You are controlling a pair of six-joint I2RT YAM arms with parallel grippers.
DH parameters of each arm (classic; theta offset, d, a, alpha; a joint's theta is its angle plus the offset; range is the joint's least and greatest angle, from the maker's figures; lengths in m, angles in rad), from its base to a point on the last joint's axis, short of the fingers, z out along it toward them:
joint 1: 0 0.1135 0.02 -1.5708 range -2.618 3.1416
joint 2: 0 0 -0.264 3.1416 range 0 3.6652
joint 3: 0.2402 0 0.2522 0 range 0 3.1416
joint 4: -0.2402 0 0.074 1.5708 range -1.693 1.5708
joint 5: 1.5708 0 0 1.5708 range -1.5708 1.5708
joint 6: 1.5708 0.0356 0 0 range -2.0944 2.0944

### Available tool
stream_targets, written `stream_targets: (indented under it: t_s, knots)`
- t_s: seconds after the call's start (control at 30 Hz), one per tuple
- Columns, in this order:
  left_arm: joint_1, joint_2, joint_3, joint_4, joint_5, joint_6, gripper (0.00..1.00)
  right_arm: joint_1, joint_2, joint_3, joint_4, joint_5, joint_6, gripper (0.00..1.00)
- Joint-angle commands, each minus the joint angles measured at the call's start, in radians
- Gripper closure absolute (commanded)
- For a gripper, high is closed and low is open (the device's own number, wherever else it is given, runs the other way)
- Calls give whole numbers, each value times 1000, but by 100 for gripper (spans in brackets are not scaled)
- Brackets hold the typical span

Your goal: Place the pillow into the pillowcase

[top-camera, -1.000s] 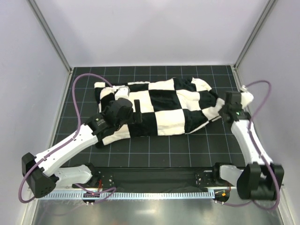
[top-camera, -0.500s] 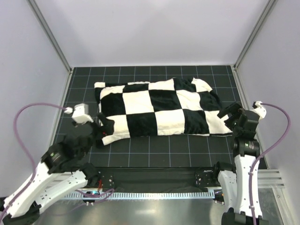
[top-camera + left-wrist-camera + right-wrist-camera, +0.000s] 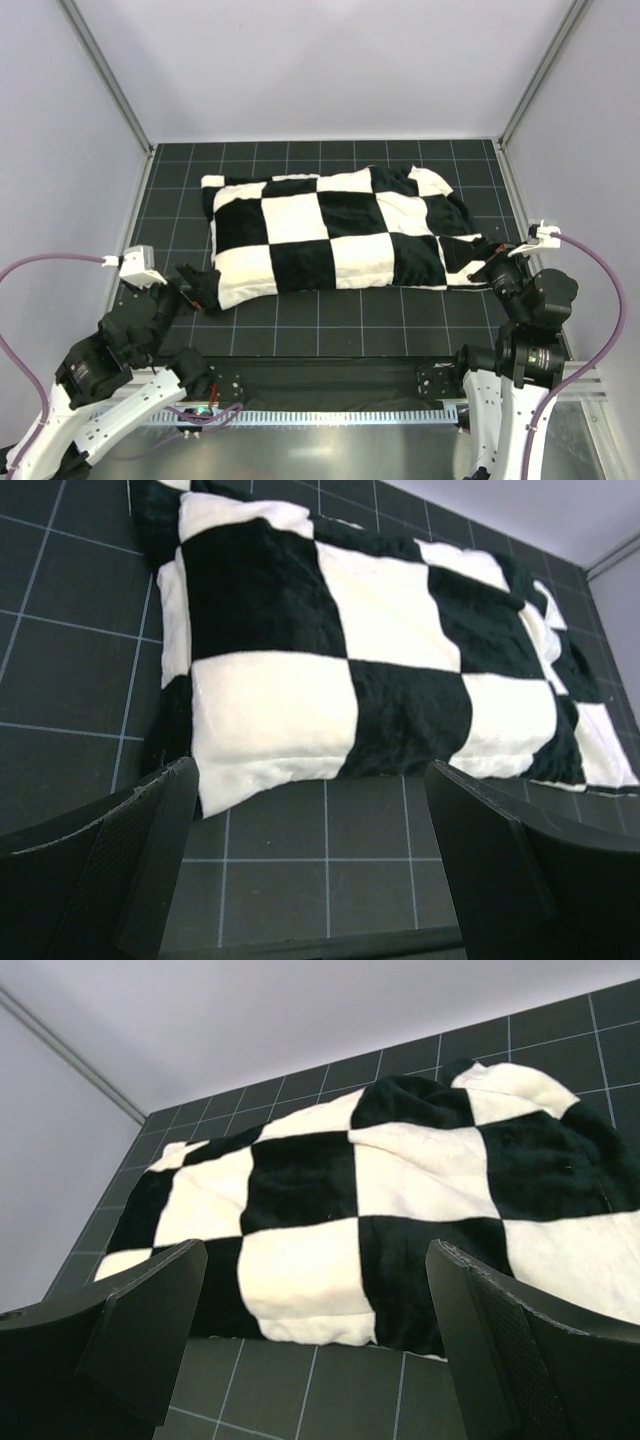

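Left gripper [image 3: 197,288]: the jaws are spread wide and nothing is held between them. In the left wrist view both fingers [image 3: 150,860] are seen far apart, with only bare worktop [image 3: 330,320] and the cloth beyond framed in the gap. The fingertips are placed just beside the near left corner of the pillowcase [image 3: 335,235]; whether that corner is touched cannot be told.

Right gripper [image 3: 488,266]: the jaws are likewise fully parted and empty. It is held at the near right end of the pillowcase, close to the edge of the cloth. In the right wrist view the checked fabric is seen past the two fingers [image 3: 140,1320], with none of it between them.

The pillowcase, marked with large black and white squares, is laid flat across the middle of the black gridded worktop, its long side running left to right. It appears plump and evenly filled over most of its length. The far right end is rumpled and folded. The pillow is shown nowhere as a separate surface; no part of it can be told apart from the white squares of the cover.

A purple cable [image 3: 50,262] is looped from the left wrist and another [image 3: 600,262] from the right wrist. Pale walls [image 3: 320,70] enclose the worktop on three sides.
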Motion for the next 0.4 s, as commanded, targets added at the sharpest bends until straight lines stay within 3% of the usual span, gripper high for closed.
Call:
stream_targets:
  t_s: [0.0,0.37]
  knots:
    - [4,32,7,14,37,48,0,1,-37,-10,30,-58,-29,0]
    - [3,7,-2,5,17,26,0,-1,-31,-7,30,-77,-28,0]
